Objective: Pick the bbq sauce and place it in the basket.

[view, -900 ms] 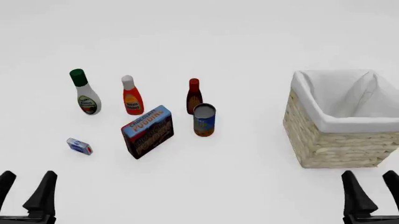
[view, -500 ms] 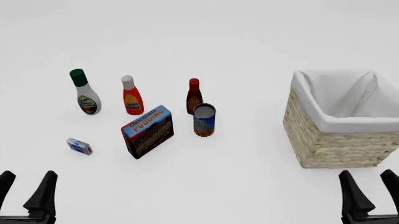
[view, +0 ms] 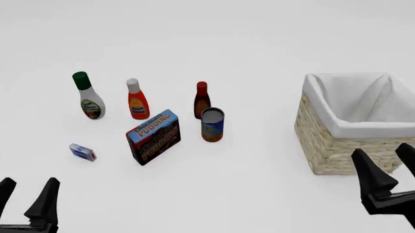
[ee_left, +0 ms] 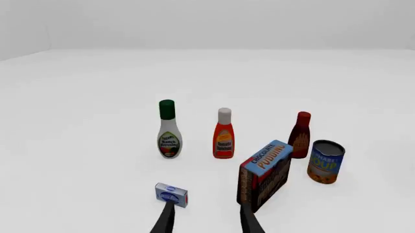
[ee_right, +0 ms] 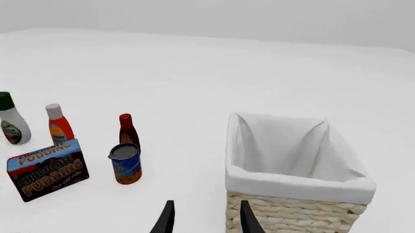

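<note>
The bbq sauce (view: pixel 201 99) is a small dark reddish-brown bottle with a red cap, standing upright just behind a blue can. It also shows in the left wrist view (ee_left: pixel 301 135) and the right wrist view (ee_right: pixel 128 131). The basket (view: pixel 337 145) is a large wicker one with a white liner at the right; it also shows in the right wrist view (ee_right: pixel 295 213). My left gripper (view: pixel 27 196) is open and empty at the near left. My right gripper (view: pixel 388 170) is open and empty, raised in front of the basket's near right side.
A white bottle with a green cap (view: pixel 87 97), an orange-red bottle with a white cap (view: pixel 137 100), a chocolate pudding box (view: pixel 154 136), a blue can (view: pixel 212 124) and a small blue and white packet (view: pixel 82 152) stand on the white table left of the basket.
</note>
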Tool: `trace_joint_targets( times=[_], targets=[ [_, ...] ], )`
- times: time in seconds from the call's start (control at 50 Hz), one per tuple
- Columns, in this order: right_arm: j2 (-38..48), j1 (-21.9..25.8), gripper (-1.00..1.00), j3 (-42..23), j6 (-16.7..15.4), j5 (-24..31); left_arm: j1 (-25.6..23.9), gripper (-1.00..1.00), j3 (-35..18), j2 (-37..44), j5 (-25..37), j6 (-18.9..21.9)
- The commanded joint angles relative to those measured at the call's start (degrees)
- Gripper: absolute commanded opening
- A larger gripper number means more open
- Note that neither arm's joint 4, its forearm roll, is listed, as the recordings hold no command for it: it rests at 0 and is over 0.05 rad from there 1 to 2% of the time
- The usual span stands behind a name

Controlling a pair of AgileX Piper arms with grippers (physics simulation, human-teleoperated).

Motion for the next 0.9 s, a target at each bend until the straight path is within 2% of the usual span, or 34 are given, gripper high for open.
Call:
trace_joint_targets(
  times=[0.02, 0.06, 0.08, 0.1, 0.14, 0.16, 0.18, 0.34, 0.46, 0.48, 0.56, 0.6, 0.9],
  targets=[
    [12.32, 4.08, 1.0, -14.39, -1.98, 5.43, 0.0, 1.0, 0.0, 0.0, 0.0, 0.0],
    [14.67, 4.01, 1.0, -16.02, -2.4, 5.97, 0.0, 1.0, 0.0, 0.0, 0.0, 0.0],
    [24.21, 5.81, 1.0, -25.47, -1.76, 7.84, 0.0, 1.0, 0.0, 0.0, 0.0, 0.0],
    [26.13, 6.03, 1.0, -27.39, -0.79, 8.35, 0.0, 1.0, 0.0, 0.0, 0.0, 0.0],
    [26.46, 6.16, 1.0, -27.9, -0.94, 8.46, 0.0, 1.0, 0.0, 0.0, 0.0, 0.0],
    [34.51, 8.33, 1.0, -36.05, -1.01, 10.54, 0.0, 1.0, 0.0, 0.0, 0.0, 0.0],
    [36.04, 8.65, 1.0, -37.25, -1.38, 10.59, 0.0, 1.0, 0.0, 0.0, 0.0, 0.0],
    [45.01, 9.47, 1.0, -43.45, -0.43, 10.07, 0.0, 1.0, 0.0, 0.0, 0.0, 0.0],
    [51.07, 10.67, 1.0, -47.78, -2.19, 9.46, 0.0, 1.0, 0.0, 0.0, 0.0, 0.0],
    [54.11, 10.99, 1.0, -49.87, -3.21, 9.3, 0.0, 1.0, 0.0, 0.0, 0.0, 0.0],
    [57.31, 11.93, 1.0, -52.61, -2.09, 9.46, 0.0, 1.0, 0.0, 0.0, 0.0, 0.0],
    [58.7, 12.52, 1.0, -53.65, -3.45, 9.39, 0.0, 1.0, 0.0, 0.0, 0.0, 0.0],
    [68.61, 16.14, 1.0, -63.28, -3.7, 12.53, 0.0, 1.0, 0.0, 0.0, 0.0, 0.0]
  ],
)
